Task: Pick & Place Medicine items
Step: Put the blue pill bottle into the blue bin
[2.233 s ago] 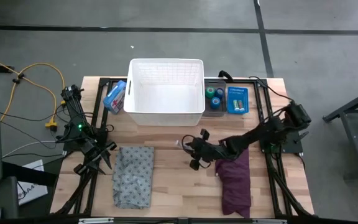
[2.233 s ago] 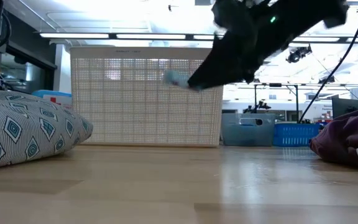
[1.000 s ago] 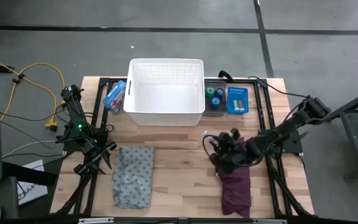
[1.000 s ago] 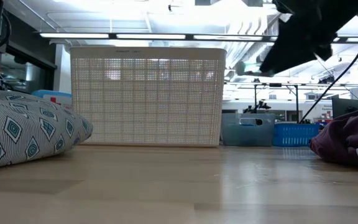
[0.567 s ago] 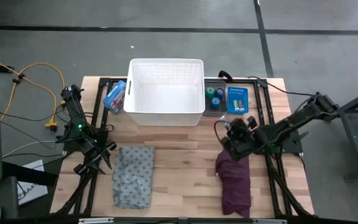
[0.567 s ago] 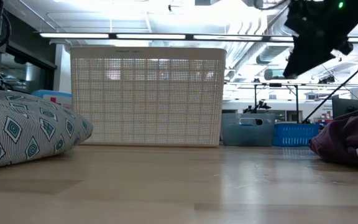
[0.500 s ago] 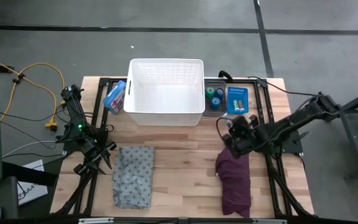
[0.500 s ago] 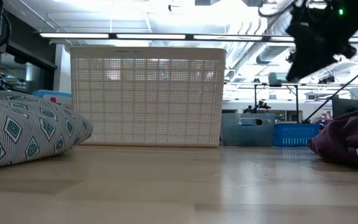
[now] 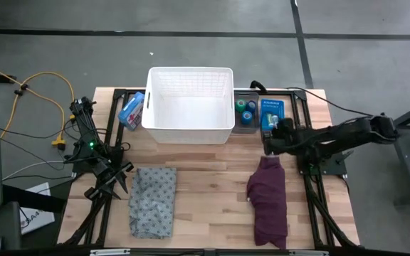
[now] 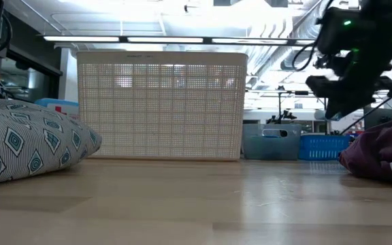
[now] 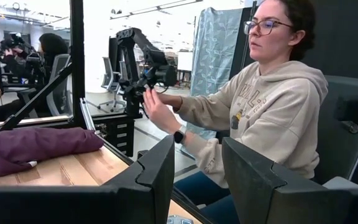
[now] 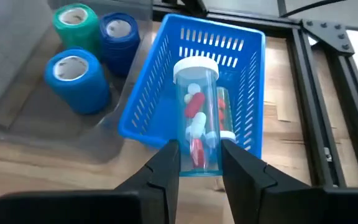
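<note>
3 tape rolls (image 12: 79,56) beside blue basket (image 12: 241,112), right jaws pinching clear vial (image 12: 197,134)

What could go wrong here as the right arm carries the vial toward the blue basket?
The right gripper holds the clear vial only by its lower end, so it might slip or tilt. The blue basket is narrow and already holds another vial, so a release could land on the rim or tip out beside the tape rolls.
</note>
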### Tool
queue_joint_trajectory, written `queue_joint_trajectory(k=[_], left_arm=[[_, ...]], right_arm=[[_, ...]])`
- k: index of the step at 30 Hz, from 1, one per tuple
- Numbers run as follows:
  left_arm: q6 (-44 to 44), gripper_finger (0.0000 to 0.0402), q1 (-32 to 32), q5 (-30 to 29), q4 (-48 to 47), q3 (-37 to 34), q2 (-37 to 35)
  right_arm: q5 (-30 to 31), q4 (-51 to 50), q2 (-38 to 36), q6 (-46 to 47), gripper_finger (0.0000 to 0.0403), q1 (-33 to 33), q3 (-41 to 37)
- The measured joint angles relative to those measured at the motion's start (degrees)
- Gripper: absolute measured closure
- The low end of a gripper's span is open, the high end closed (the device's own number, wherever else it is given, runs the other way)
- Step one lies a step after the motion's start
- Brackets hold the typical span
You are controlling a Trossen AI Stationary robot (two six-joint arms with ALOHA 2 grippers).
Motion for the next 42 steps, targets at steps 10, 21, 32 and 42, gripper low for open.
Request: queue_joint_trajectory(k=[10,21,32,42], left_arm=[[0.0,0.0274,0.0,0.0,0.0,0.0,0.0],[0.0,0.0274,0.0,0.0,0.0,0.0,0.0],[0.0,0.0274,0.0,0.0,0.0,0.0,0.0],[0.0,0.0274,0.0,0.0,0.0,0.0,0.0]], right_arm=[[-8.2,14.9,0.2,-21.1,0.0310,-16.5,0.0],[-20.4,20.6,0.2,-32.4,0.0310,-29.0,0.0],[-28.6,20.9,5.9,-32.9,0.0310,-33.5,0.0],[-29.6,24.5,8.6,-34.6,0.0310,-34.8,0.0]])
